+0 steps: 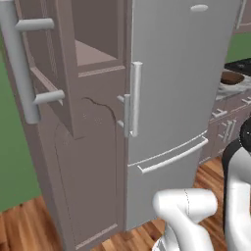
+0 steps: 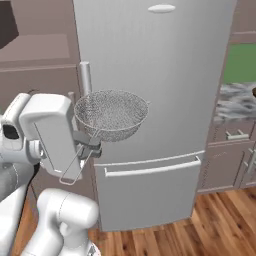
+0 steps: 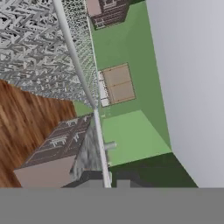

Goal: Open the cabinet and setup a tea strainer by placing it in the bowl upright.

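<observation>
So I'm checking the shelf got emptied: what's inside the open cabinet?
The cabinet stands open on a bare shelf; its door hides the left part. The tea strainer is out, held by the gripper.

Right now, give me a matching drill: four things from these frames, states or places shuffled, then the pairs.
Things:
1. tea strainer
2. cabinet
3. bowl
4. gripper

States or places:
A. upper door swung open, shelf visible
B. on the counter at far right
C. shut on a thin wire handle
D. held up in front of the fridge, mesh basket opening up

Pairs: 1-D, 2-A, 3-B, 4-C
</observation>
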Controlling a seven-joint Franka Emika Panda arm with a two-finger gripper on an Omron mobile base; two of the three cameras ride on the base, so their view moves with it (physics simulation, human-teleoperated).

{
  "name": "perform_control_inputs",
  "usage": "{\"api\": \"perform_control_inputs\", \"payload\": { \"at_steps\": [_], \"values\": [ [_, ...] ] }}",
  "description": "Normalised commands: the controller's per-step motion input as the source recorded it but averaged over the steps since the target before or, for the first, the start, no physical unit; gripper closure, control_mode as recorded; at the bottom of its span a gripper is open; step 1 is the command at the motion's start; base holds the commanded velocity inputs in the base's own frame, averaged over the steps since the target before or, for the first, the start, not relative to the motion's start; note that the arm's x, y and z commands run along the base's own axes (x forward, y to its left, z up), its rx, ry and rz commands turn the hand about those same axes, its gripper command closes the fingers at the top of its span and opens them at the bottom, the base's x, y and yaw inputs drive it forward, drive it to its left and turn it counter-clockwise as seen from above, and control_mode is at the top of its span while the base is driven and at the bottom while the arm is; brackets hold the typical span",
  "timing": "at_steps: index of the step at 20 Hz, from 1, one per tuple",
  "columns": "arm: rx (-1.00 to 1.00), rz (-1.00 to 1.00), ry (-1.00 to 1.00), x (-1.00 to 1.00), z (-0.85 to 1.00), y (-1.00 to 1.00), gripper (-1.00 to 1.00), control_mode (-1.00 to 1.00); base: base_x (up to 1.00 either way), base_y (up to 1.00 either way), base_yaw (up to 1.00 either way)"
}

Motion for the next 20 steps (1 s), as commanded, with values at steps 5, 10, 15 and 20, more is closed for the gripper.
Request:
{"api": "perform_control_inputs", "payload": {
  "at_steps": [5, 10, 15, 20],
  "values": [
    [0.00, 0.00, 0.00, 0.00, 0.00, 0.00, 1.00, 1.00, -0.53, -0.01, -0.36],
    [0.00, 0.00, 0.00, 0.00, 0.00, 0.00, 1.00, 1.00, 0.00, -0.25, -0.16],
    [0.00, 0.00, 0.00, 0.00, 0.00, 0.00, 1.00, 1.00, 0.29, -0.25, 0.00],
    [0.00, 0.00, 0.00, 0.00, 0.00, 0.00, 1.00, 1.00, 0.41, -0.53, 0.15]
  ]
}}
